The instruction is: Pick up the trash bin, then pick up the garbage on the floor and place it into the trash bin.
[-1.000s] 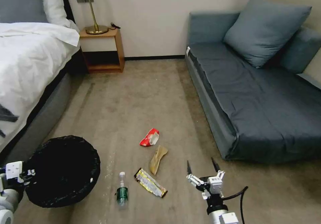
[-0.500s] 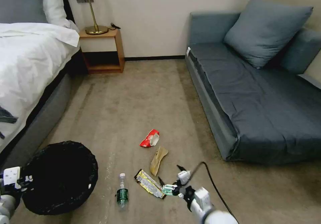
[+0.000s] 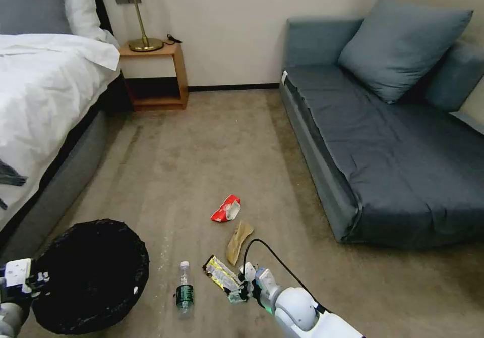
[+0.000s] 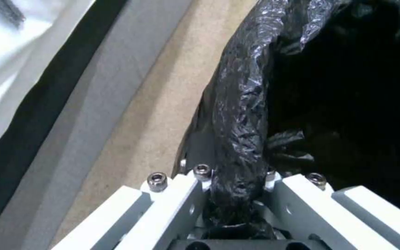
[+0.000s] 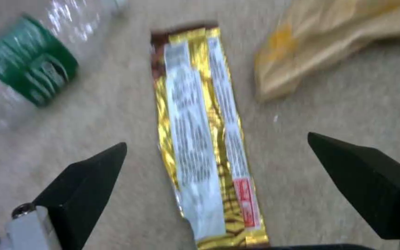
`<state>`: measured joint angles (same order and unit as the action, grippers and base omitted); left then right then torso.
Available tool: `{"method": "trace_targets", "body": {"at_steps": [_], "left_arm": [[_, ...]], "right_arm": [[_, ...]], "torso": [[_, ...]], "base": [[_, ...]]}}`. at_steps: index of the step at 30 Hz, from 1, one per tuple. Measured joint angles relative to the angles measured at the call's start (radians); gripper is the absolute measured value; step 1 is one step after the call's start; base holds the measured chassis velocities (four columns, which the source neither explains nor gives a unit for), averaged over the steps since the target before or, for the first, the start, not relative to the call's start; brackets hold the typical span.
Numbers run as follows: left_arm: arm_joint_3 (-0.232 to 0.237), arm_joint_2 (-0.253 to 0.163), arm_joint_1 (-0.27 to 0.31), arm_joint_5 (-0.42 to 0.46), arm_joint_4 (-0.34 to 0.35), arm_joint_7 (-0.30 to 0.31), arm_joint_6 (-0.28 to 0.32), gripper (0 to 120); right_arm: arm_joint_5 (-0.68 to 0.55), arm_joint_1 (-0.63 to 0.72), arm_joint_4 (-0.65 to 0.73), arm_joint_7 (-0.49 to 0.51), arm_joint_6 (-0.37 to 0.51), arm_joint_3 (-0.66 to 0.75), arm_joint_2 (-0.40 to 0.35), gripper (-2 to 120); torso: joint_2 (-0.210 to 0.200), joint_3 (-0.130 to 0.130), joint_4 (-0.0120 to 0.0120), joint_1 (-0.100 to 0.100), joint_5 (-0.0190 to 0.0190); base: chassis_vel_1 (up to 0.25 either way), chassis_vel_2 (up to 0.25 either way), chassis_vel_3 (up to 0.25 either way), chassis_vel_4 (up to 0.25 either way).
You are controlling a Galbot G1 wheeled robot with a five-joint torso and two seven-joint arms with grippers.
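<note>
The right gripper (image 5: 216, 166) has swung down from beside the sofa to hover low over the flat, glossy gold candy wrapper (image 5: 205, 139), its black fingers spread wide on either side: the first pickup looks imminent. Just beside it lie the crinkled tan paper wrapper (image 3: 238, 241) and clear green-labelled bottle (image 3: 184, 286). The left gripper (image 4: 237, 194) stays clamped on the trash bin (image 3: 91, 277)'s wrinkly black-lined rim.

No text can be read anywhere. The candy wrapper (image 5: 205, 139) carries a white panel of fine print and a small red patch near one end, both too blurred to make out. The bottle (image 5: 24, 74) has a green label with pale markings, likewise illegible.
</note>
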<state>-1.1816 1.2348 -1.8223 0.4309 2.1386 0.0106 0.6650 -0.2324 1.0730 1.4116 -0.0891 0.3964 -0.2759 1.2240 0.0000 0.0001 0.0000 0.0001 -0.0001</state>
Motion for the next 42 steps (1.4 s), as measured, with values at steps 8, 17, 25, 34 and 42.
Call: {"method": "trace_targets", "body": {"at_steps": [8,17,25,34,42], "left_arm": [[-0.005,0.005,-0.008,0.0,0.016,-0.004,0.0,3],[-0.014,0.014,-0.013,-0.001,0.025,-0.004,-0.002,3],[-0.021,0.014,-0.01,0.001,0.026,-0.004,-0.003,3],[-0.021,0.02,-0.01,0.002,0.033,-0.003,-0.003,3],[-0.017,0.018,-0.003,0.007,0.022,-0.002,-0.005,3]], "right_arm": [[0.062,-0.023,-0.073,-0.017,-0.017,-0.046,0.019,96],[0.08,-0.027,-0.127,-0.018,-0.038,-0.039,0.037,64],[0.078,-0.02,-0.134,-0.025,-0.053,-0.026,0.036,37],[0.075,0.002,-0.103,-0.02,-0.075,-0.009,0.018,4],[-0.09,0.094,0.124,-0.017,-0.073,0.078,-0.069,0]], "torso": [[0.0,0.0,0.0,0.0,0.0],[0.0,0.0,0.0,0.0,0.0],[0.0,0.0,0.0001,0.0,0.0002],[0.0,0.0,0.0,0.0,0.0001],[0.0,0.0,0.0,0.0,0.0002]], "base": [[0.0,0.0,0.0,0.0],[0.0,0.0,0.0,0.0],[0.0,0.0,0.0,0.0],[0.0,0.0,0.0,0.0],[0.0,0.0,0.0,0.0]]}}
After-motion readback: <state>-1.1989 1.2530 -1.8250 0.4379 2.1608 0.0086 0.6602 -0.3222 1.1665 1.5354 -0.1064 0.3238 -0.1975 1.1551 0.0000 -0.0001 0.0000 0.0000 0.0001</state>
